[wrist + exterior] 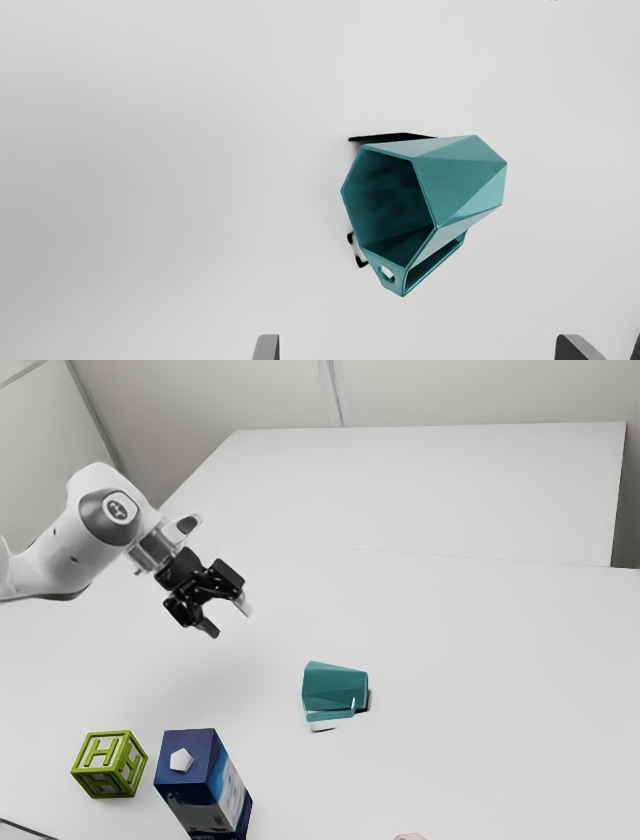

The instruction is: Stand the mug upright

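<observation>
One black gripper (228, 618): jaws set wide apart. One teal mug (336, 687) (handle included): laid on its side on the table (470, 650), seen beyond the jaws, untouched.

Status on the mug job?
Gripper open, empty, raised off the table. Mug on its side, not yet upright. Carton and green cube stand apart from it.

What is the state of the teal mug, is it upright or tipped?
Tipped: the mug lies on its side, its open mouth facing sideways in the wrist view.
</observation>
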